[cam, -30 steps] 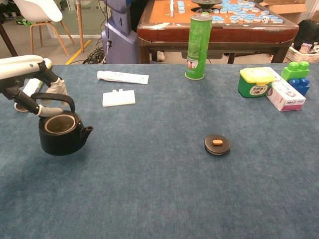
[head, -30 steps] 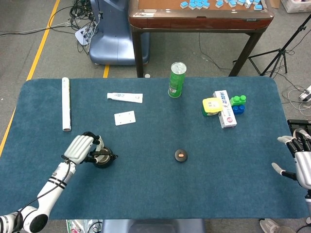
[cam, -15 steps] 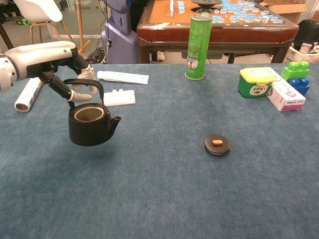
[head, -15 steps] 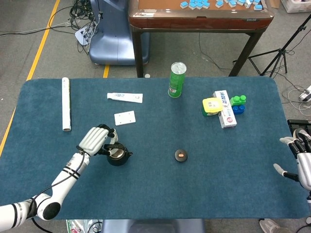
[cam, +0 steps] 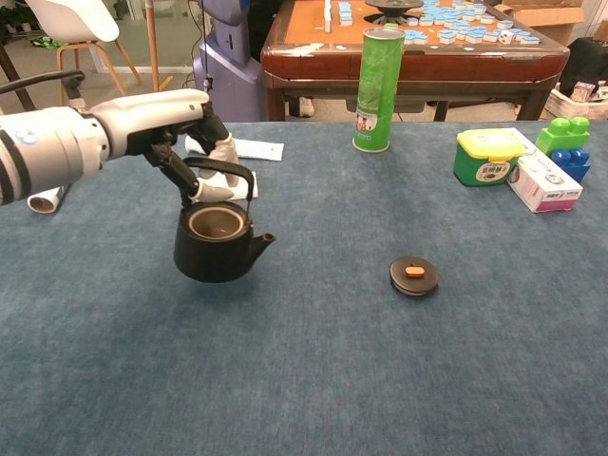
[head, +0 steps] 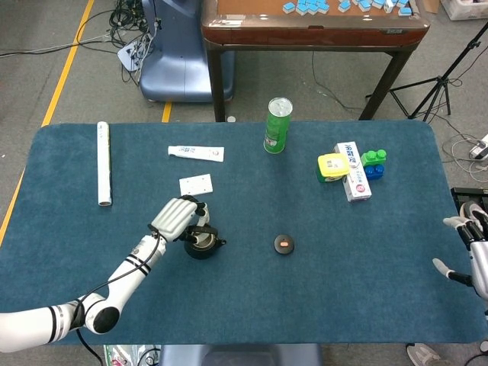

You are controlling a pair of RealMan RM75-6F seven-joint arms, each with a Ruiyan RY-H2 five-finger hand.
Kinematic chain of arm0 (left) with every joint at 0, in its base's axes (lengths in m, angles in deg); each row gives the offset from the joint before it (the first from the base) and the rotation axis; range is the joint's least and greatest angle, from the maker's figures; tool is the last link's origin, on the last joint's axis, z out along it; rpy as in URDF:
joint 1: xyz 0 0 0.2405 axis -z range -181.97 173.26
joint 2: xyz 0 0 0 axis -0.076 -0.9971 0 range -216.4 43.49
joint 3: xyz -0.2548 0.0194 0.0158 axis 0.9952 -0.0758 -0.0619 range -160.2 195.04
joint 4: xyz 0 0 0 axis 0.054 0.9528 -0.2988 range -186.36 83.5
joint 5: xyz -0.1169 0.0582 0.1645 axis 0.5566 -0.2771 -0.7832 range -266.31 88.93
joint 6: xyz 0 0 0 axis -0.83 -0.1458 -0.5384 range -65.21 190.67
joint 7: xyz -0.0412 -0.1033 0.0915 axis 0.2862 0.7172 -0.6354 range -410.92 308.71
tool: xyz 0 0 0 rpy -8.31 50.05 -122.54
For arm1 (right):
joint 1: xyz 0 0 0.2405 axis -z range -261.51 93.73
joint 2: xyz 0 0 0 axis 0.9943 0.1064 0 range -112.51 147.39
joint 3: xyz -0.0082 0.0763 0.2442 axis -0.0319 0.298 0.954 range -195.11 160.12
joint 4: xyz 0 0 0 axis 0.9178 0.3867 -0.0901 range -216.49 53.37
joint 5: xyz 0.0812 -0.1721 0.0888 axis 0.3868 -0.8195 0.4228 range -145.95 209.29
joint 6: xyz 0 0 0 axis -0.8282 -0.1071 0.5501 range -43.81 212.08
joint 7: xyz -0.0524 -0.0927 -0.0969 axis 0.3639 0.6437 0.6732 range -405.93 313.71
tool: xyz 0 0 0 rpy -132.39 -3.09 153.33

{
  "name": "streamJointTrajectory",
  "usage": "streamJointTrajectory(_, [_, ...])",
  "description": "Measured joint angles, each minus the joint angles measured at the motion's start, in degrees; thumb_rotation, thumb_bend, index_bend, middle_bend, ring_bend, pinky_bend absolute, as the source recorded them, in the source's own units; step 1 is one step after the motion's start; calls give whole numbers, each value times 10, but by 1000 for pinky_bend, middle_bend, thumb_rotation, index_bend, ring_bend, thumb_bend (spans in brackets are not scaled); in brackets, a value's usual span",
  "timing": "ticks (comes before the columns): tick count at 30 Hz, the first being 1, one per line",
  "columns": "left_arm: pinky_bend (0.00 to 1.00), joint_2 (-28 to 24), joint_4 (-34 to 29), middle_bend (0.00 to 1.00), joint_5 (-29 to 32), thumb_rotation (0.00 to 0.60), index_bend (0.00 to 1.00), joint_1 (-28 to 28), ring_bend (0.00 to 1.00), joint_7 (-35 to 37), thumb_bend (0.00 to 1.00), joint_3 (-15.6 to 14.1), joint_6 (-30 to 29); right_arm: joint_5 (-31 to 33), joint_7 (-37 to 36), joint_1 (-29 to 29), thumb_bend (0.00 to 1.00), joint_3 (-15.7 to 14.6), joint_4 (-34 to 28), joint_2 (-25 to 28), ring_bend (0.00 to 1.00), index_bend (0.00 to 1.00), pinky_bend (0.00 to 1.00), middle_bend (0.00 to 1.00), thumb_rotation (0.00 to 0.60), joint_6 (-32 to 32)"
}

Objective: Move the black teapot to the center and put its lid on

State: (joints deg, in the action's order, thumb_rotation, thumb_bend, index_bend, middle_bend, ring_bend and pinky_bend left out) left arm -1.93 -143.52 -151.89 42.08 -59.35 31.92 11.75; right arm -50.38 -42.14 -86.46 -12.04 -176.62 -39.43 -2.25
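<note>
The black teapot (head: 203, 243) (cam: 219, 248) hangs just above the blue table, lidless, its spout pointing right. My left hand (head: 177, 218) (cam: 202, 152) grips its arched handle from the left. The black lid (head: 284, 245) (cam: 414, 275) with an orange knob lies flat on the cloth to the teapot's right, apart from it. At the table's right edge my right hand (head: 473, 252) stays with fingers spread and nothing in it; the chest view does not show it.
Behind the teapot lie a white plate piece (head: 196, 185) and a toothpaste box (head: 196, 153). A green can (head: 277, 126) stands at the back centre. Yellow tub (head: 332, 167), white box (head: 351, 171) and toy blocks (head: 373, 163) sit back right. A white roll (head: 104, 162) lies far left.
My left hand has carried the teapot to the right, from the left part of the table toward the lid. The lid and the right hand have stayed put.
</note>
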Motion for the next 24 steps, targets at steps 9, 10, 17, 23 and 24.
streamJointTrajectory(9, [199,43,32,480,29,600,795,30,357,-23,260,5,10,8,-4,5,169,1,4,2,112,277,176,281,600,-1])
streamJointTrajectory(10, [199,48,37,480,33,600,795,34,357,-24,260,6,12,10,-4,5,169,1,4,2,112,277,176,281,600,0])
streamJointTrajectory(17, [199,72,61,481,55,600,794,55,357,-29,260,14,22,13,-7,4,169,3,9,0,112,277,176,281,600,3])
streamJointTrajectory(23, [199,86,72,480,70,600,794,69,357,-37,260,16,28,14,-14,6,169,3,15,0,112,277,176,281,600,4])
streamJointTrajectory(24, [199,88,73,480,72,600,794,71,357,-38,260,17,28,14,-15,6,169,3,15,0,112,277,176,281,600,3])
